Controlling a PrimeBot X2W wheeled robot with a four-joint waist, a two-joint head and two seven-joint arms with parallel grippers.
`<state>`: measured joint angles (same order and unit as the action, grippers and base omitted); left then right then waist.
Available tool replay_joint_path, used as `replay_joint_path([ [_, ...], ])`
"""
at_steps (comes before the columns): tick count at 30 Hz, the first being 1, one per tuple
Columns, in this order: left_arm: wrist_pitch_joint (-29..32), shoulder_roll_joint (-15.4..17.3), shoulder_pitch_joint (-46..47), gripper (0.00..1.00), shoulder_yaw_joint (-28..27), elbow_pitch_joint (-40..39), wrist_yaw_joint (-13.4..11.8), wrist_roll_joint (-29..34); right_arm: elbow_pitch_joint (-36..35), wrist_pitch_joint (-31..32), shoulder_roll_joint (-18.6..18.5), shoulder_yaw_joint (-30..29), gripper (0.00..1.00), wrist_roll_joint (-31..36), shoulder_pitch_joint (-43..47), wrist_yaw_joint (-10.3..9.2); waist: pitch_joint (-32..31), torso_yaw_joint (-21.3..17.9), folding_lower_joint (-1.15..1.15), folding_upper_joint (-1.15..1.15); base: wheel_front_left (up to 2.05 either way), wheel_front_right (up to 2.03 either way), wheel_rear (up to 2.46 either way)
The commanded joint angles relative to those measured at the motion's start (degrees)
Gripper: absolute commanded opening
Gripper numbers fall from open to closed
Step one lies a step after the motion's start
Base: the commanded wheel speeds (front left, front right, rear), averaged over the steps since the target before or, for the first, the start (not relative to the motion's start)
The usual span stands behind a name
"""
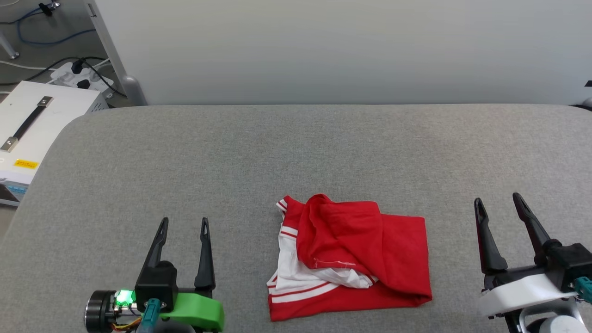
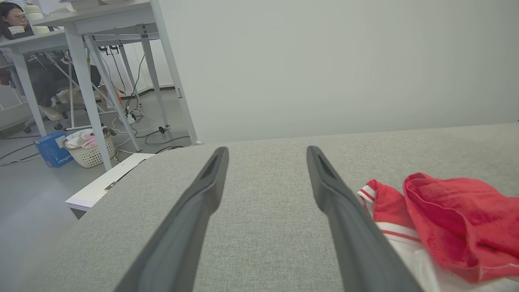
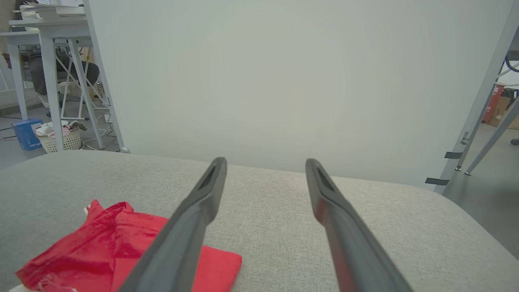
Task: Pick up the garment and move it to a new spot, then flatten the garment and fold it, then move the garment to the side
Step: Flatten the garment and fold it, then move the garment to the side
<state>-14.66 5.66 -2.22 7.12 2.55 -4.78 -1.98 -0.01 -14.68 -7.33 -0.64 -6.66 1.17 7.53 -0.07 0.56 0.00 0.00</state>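
The garment (image 1: 356, 259) is a red jersey with white sleeves and red-and-white stripe trim, lying crumpled in a rough heap near the front middle of the grey padded table (image 1: 296, 152). Its print is hidden in the folds. My left gripper (image 1: 184, 223) hovers open to the left of it, nothing between its fingers. My right gripper (image 1: 498, 199) stands open to the right, also apart from the cloth. In the left wrist view the garment (image 2: 450, 219) lies at the lower right beside the gripper (image 2: 265, 150). The right wrist view has the garment (image 3: 101, 243) at lower left of the gripper (image 3: 263, 160).
A pale partition wall (image 1: 342, 51) rises behind the table's far edge. Off the table's left edge sit a white box with a strap handle (image 1: 32, 125) and a power strip with cables (image 1: 81, 74). A desk, a laundry basket (image 2: 87, 150) and a seated person (image 2: 24, 48) are at far left.
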Motion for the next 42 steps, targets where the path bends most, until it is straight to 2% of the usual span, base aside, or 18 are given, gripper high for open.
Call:
replay_joint_path([
  [1, -0.3, 0.4, -1.2, 1.00, 0.1, 0.2, 0.4, -0.1, -0.2, -0.3, 0.3, -0.2, 1.00, 0.8, 1.2, -0.04, 0.1, 0.1, 0.00, 0.00, 0.00, 0.00, 0.00],
  [14, -0.3, 0.2, -1.3, 1.00, -0.1, 0.5, 1.4, -1.2, 1.3, -0.3, 0.4, -0.6, 1.00, 1.4, 2.4, -0.04, 0.4, 0.8, 0.00, 0.00, 0.00, 0.00, 0.00],
  [19, -0.3, 0.2, -0.8, 1.00, -0.2, 0.6, 1.7, -1.2, 0.1, -0.3, -2.2, -1.7, 1.00, 0.0, -1.8, -0.04, 1.2, 1.2, 0.00, 0.00, 0.00, 0.00, 0.00],
  [22, -0.3, 0.1, -0.3, 1.00, -0.3, 0.7, 1.8, -1.2, -0.5, 1.1, -4.3, -2.0, 1.00, -4.5, -6.2, -0.04, 1.7, 1.5, 0.00, 0.00, 0.00, 0.00, 0.00],
  [26, -0.3, 0.0, 0.1, 1.00, -0.5, 0.7, 2.0, -1.2, -1.9, 9.8, -10.7, 0.8, 1.00, -10.3, -12.5, -0.04, 2.8, 2.0, 0.00, 0.00, 0.00, 0.00, 0.00],
  [32, -0.3, -0.3, 1.3, 1.00, -0.7, 0.9, 2.1, -1.3, -1.0, 31.7, -18.4, 5.1, 1.00, -24.1, -18.0, -0.04, 4.6, 3.1, 0.00, 0.00, 0.00, 0.00, 0.00],
  [36, -0.3, -0.5, 2.0, 1.00, -0.6, 0.9, 2.2, -1.3, 1.5, 46.6, -20.1, 6.5, 1.00, -34.4, -17.1, -0.04, 5.7, 3.7, 0.00, 0.00, 0.00, 0.00, 0.00],
  [38, -0.3, -0.7, 2.5, 1.00, -0.5, 0.9, 2.3, -1.3, 3.1, 52.2, -19.8, 6.3, 1.00, -39.0, -16.1, -0.04, 6.3, 4.1, 0.00, 0.00, 0.00, 0.00, 0.00],
  [42, -0.3, -1.0, 3.7, 1.00, 0.0, 1.0, 2.6, -1.2, 5.8, 59.2, -19.7, 7.3, 1.00, -43.2, -13.7, -0.04, 7.8, 5.3, 0.00, 0.00, 0.00, 0.00, 0.00],
])
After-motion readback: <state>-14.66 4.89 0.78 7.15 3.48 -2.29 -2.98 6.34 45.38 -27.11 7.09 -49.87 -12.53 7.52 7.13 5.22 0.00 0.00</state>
